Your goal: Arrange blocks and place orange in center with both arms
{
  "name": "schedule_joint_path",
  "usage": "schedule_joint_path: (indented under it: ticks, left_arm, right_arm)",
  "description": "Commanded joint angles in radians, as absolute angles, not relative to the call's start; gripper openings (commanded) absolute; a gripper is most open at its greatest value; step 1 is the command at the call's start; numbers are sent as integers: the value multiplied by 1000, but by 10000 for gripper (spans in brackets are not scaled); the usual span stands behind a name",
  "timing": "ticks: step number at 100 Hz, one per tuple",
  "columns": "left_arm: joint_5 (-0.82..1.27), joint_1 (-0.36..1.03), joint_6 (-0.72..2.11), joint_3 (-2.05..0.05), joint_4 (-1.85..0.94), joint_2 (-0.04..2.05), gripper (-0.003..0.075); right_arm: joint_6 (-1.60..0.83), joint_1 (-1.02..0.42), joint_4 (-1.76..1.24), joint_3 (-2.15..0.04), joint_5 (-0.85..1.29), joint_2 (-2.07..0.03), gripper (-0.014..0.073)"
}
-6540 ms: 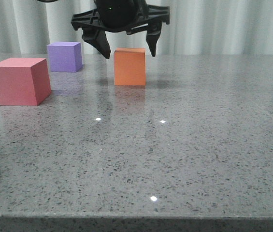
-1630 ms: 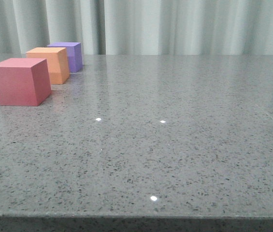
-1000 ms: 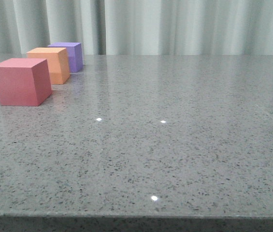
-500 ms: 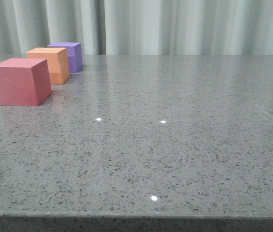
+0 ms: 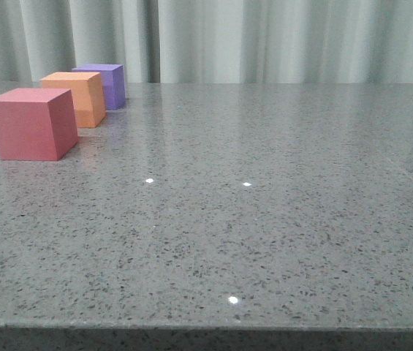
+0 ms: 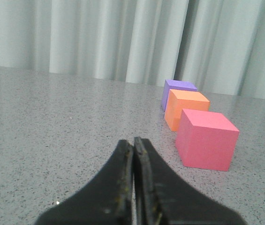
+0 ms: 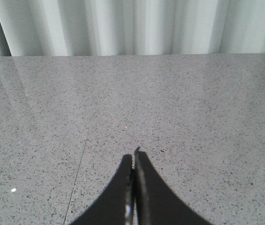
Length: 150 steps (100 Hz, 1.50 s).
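Observation:
Three cubes stand in a row at the table's far left. The pinkish-red cube [image 5: 31, 123] is nearest, the orange cube [image 5: 76, 97] is in the middle, the purple cube [image 5: 105, 84] is farthest. The left wrist view shows the same row: pinkish-red [image 6: 206, 145], orange [image 6: 185, 108], purple [image 6: 177, 90]. My left gripper [image 6: 133, 141] is shut and empty, apart from the cubes, which lie ahead of it and to one side. My right gripper [image 7: 134, 157] is shut and empty over bare table. Neither gripper shows in the front view.
The grey speckled table [image 5: 264, 219] runs to a front edge at the bottom of the front view. A pale pleated curtain [image 5: 264, 36] hangs behind the table. A thin seam line [image 7: 83, 154] crosses the tabletop in the right wrist view.
Since 6.5 s ago the orange cube has moved from mid-table to between the pinkish-red and purple cubes, and the gripper above it has left the front view. Nothing has moved in the last 1.6 s.

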<state>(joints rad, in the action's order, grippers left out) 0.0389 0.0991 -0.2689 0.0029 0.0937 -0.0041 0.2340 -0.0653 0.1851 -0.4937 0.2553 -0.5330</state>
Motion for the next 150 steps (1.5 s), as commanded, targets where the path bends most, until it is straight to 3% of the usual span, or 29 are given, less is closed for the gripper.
schedule_joint_path:
  ticks: [1,106,150]
  left_arm:
    - [-41,98,-269,45,89,-40,-20]
    - [-37,98,-269,45,89,-40,-20]
    - [-37,98,-269,45,89,-40,-20]
  right_arm:
    - [228,-59,195,-520,168,-535,-69]
    - [228,-59,217,-516,154,-513,-69]
    - [228,-63,173,-149,-151,-167,-69]
